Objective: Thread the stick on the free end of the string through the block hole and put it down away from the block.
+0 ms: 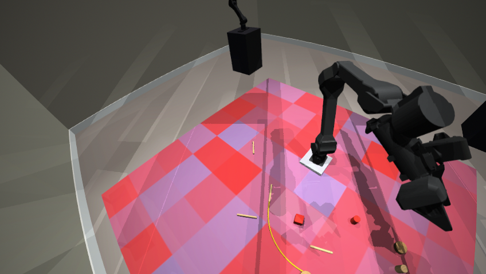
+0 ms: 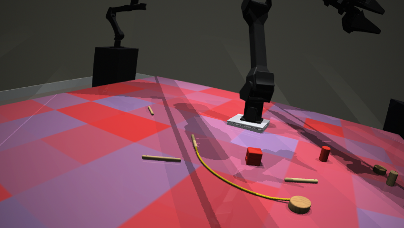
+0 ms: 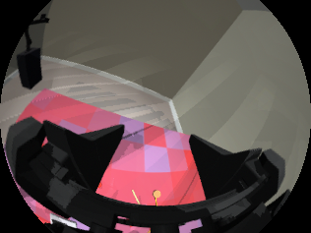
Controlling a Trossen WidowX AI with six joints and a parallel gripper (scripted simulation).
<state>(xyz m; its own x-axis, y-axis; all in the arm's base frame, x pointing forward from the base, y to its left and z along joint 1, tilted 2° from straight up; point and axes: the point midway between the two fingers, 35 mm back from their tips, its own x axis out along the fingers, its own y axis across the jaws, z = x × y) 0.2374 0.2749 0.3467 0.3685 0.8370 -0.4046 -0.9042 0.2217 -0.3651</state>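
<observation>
The red block [image 1: 298, 219] [image 2: 253, 156] stands on the table; a dark opening shows in its left face in the exterior view. The thin stick [image 1: 270, 192] [image 2: 194, 140] on the string's free end lies on the table, left of the block and farther back. The yellow string [image 1: 268, 218] [image 2: 234, 185] curves from it to the round wooden button [image 2: 299, 203] [image 3: 156, 194] at the front. My gripper [image 2: 381, 22] [image 3: 158, 133] is open and empty, high above the table at the right, far from the stick and block.
Loose sticks lie at the back left [image 1: 253, 147] [image 2: 150, 110], left of the string [image 1: 246, 216] [image 2: 161, 158] and right of it [image 1: 321, 249] [image 2: 301, 180]. A red cylinder [image 1: 355, 219] [image 2: 324, 153], brown disc [image 1: 400, 247] [image 2: 379, 170] and brown cylinder [image 1: 401, 269] [image 2: 391, 178] stand at the right.
</observation>
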